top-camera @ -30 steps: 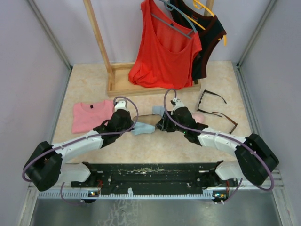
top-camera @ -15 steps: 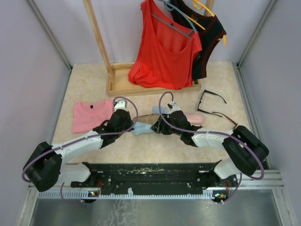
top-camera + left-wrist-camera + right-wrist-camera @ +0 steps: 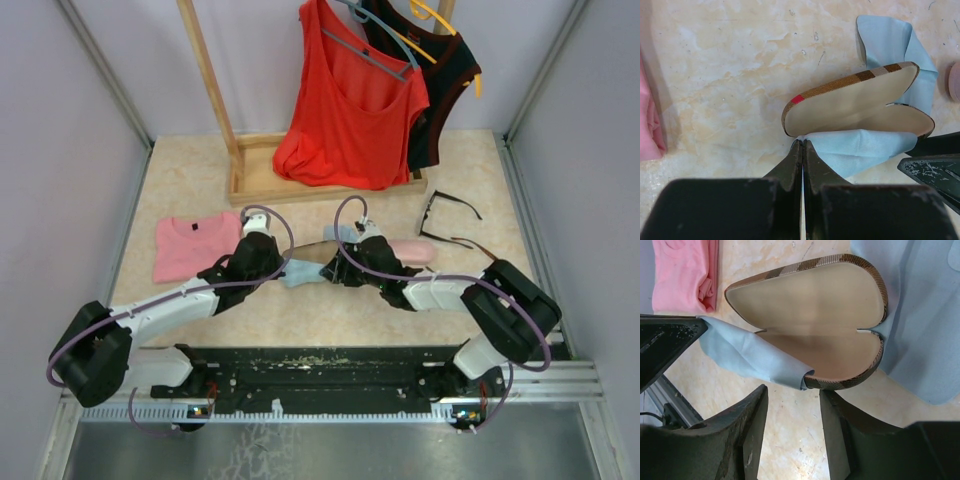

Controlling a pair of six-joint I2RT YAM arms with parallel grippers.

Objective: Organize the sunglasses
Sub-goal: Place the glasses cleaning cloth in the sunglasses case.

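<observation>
1. Looking down from the top camera, both sunglasses lie on the right side of the table (image 3: 200,180), well apart from the grippers. The thick black-framed pair (image 3: 432,212) sits farther back with its thin arms spread. The slim reddish-brown pair (image 3: 470,243) lies nearer, just beside the pink case (image 3: 412,250), and the right arm partly hides it. The left gripper (image 3: 283,262) and right gripper (image 3: 335,268) face each other across the open brown plaid case (image 3: 318,260).
2. Left wrist: no sunglasses show. The left gripper (image 3: 802,144) is pressed closed, its tips pinching the edge of the light-blue cloth (image 3: 855,152) beneath the plaid case (image 3: 855,100).
3. Right wrist: no sunglasses here either. The right gripper (image 3: 792,392) stands partly apart with nothing between its fingers, just below the rim of the plaid case (image 3: 810,305). The cloth (image 3: 750,355) is drawn to a point at the left gripper's tip.
</observation>
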